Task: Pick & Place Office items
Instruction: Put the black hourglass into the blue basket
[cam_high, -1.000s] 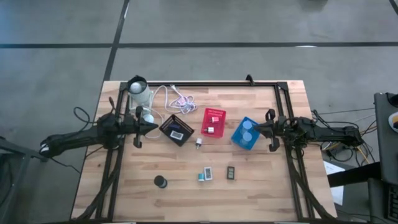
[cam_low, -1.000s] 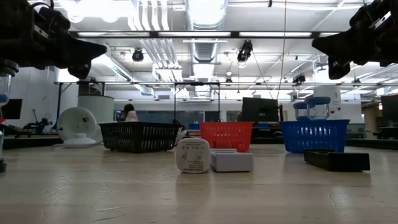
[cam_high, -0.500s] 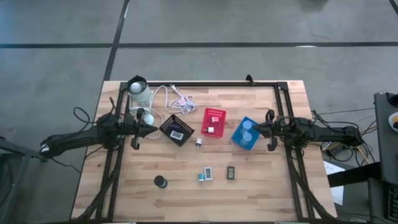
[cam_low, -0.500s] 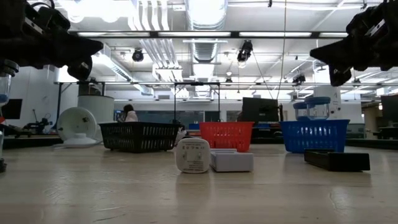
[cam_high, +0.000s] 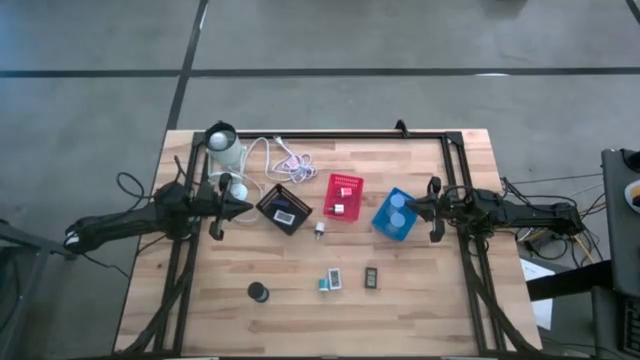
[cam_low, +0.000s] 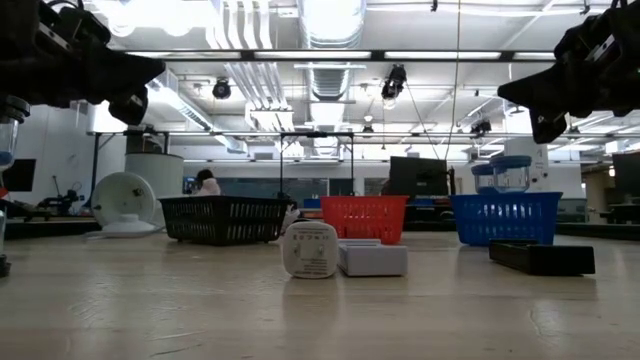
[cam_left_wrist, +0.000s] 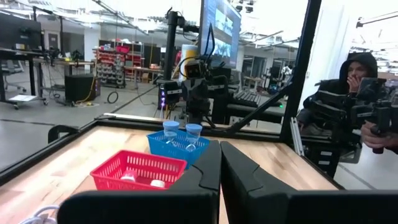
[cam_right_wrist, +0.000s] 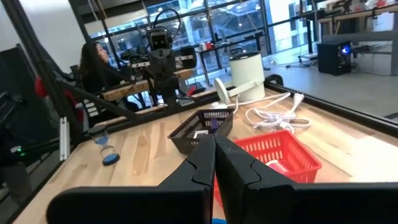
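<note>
Small office items lie on the wooden table: a black disc (cam_high: 259, 291), a teal and a white block (cam_high: 329, 281), a black block (cam_high: 371, 277) and a tiny white piece (cam_high: 320, 230). Two pale-blue round pieces (cam_left_wrist: 179, 129) stand in the blue bin (cam_high: 396, 214). White pieces lie in the red bin (cam_high: 343, 196) and the black bin (cam_high: 285, 208). My left gripper (cam_high: 250, 205) hovers shut beside the black bin, pointing level toward the table's right. My right gripper (cam_high: 408, 207) hovers shut beside the blue bin, pointing left. Both are empty and high above the table (cam_low: 160, 70) (cam_low: 503, 92).
A white lamp (cam_high: 225, 148) with its looped cable (cam_high: 280, 158) stands at the far left corner. A black frame rail (cam_high: 330, 135) runs round the table. People sit beyond the table's ends (cam_left_wrist: 360, 68) (cam_right_wrist: 93, 59). Bare wood lies along the near edge (cam_high: 300, 330).
My right gripper's tip has dipped a little where it hovers. Both grippers stay shut, and nothing on the table has moved.
</note>
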